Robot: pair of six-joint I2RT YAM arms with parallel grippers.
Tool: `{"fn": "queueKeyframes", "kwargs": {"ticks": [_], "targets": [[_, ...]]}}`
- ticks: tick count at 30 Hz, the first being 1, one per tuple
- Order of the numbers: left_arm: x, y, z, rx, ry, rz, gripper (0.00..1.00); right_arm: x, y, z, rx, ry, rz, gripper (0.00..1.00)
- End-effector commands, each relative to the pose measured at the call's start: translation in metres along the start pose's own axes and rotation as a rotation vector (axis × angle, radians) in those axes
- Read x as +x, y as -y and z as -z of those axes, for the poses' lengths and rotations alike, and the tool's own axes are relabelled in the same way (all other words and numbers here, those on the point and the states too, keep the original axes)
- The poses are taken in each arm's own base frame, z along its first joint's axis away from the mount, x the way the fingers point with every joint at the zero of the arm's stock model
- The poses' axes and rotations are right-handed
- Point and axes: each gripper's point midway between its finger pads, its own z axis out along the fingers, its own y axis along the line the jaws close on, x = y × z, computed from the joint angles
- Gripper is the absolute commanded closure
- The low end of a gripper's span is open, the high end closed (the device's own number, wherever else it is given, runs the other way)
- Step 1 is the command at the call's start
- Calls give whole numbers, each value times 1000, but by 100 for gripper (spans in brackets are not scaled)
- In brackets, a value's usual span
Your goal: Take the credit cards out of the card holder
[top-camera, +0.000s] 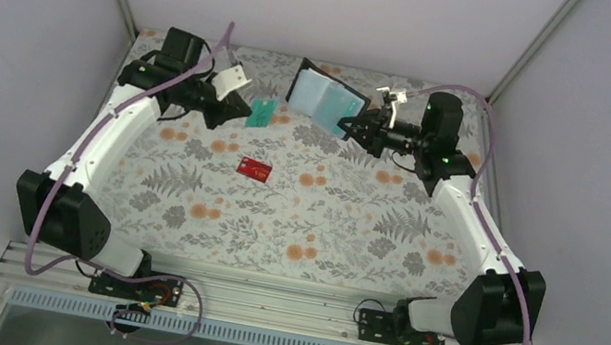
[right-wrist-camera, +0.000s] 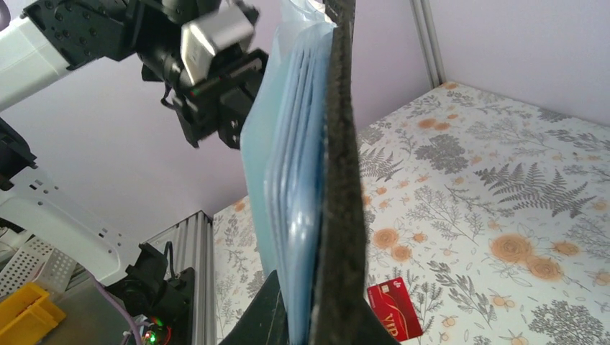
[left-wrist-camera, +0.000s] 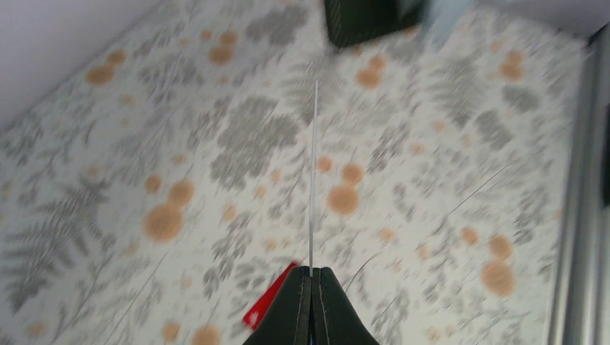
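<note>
A: What lies nearest the arm bases?
B: The red card point(top-camera: 254, 169), flat on the floral table point(top-camera: 340, 225), about mid-table and free of both arms.

A: And farther back, on the left?
B: The left gripper point(top-camera: 242, 114), fingers pressed together on a teal card point(top-camera: 262, 113). The card is lifted off the table and is seen edge-on in the left wrist view.

A: On the far right?
B: The right gripper point(top-camera: 350, 126) pinches the card holder point(top-camera: 326, 101), which is raised and spread open with its light blue pockets visible from above. It sits near the teal card, not touching it. Whether any cards are in the pockets cannot be told.
</note>
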Motion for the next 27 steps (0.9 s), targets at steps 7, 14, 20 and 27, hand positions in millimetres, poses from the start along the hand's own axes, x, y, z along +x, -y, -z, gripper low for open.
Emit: {"fn": "queueKeyframes", "kwargs": {"ticks": [7, 14, 20, 27], "targets": [[125, 17, -29, -17, -599, -266, 98, -11, 4, 8, 28, 25, 17, 96], [185, 51, -40, 102, -895, -384, 98, -10, 0, 8, 14, 16, 20, 96], [202, 81, -48, 240, -962, -449, 98, -8, -1, 8, 12, 14, 20, 96], [220, 87, -59, 312, -1033, -513, 98, -7, -4, 10, 5, 12, 23, 96]]}}
